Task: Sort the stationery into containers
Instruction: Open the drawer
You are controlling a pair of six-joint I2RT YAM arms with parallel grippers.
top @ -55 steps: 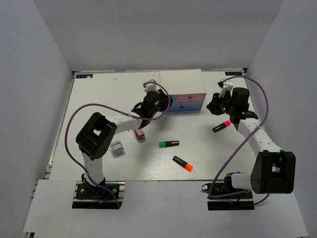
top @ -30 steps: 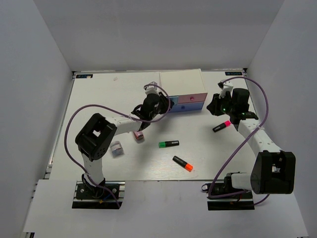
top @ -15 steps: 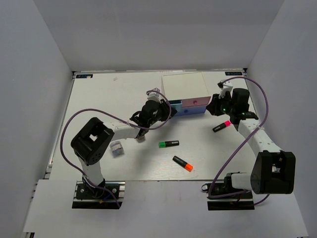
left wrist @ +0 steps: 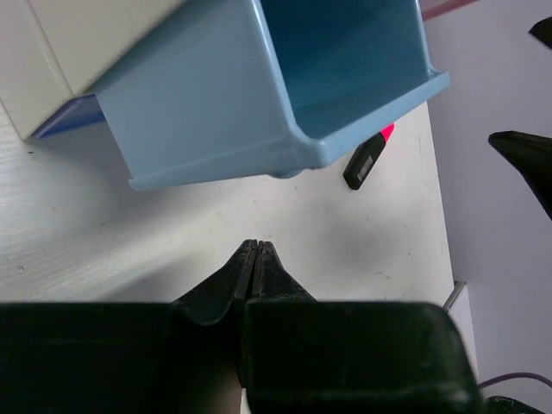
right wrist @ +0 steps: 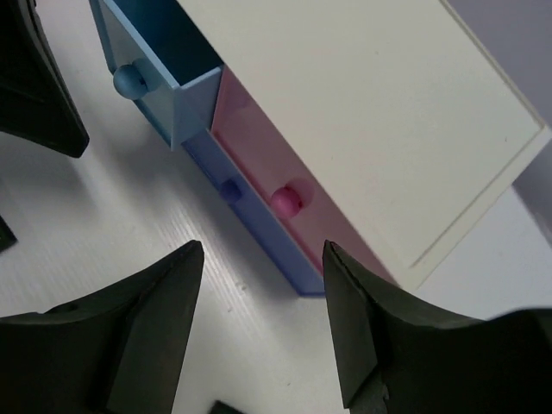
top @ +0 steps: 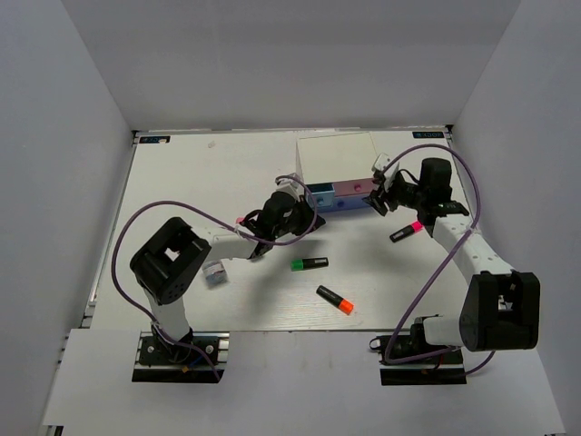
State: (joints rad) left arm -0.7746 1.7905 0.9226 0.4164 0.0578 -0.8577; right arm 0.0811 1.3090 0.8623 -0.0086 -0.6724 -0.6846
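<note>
The white drawer box point(top: 338, 159) stands at the back middle. Its light-blue drawer point(left wrist: 302, 86) is pulled out and is empty inside. My left gripper point(left wrist: 255, 247) is shut on nothing, its tips just below that drawer's front, apart from the knob; from above it point(top: 304, 215) is in front of the drawer. My right gripper point(right wrist: 260, 250) is open in front of the pink knob point(right wrist: 287, 200) and the blue-violet lower drawer point(right wrist: 250, 226). The green point(top: 309, 264), orange point(top: 335, 300) and pink point(top: 406, 232) highlighters lie on the table. The grey-blue piece point(top: 213, 272) lies left. The pink oblong item is mostly hidden under my left arm.
The table point(top: 182, 182) is white with grey walls on three sides. Purple cables loop over both arms. The pink highlighter also shows in the left wrist view point(left wrist: 366, 159), beyond the open drawer, with a right finger point(left wrist: 526, 168) at that view's edge.
My left gripper drew back toward me and the light-blue drawer came out. The box shifted right and turned. My right gripper swung left to the box's front right corner.
</note>
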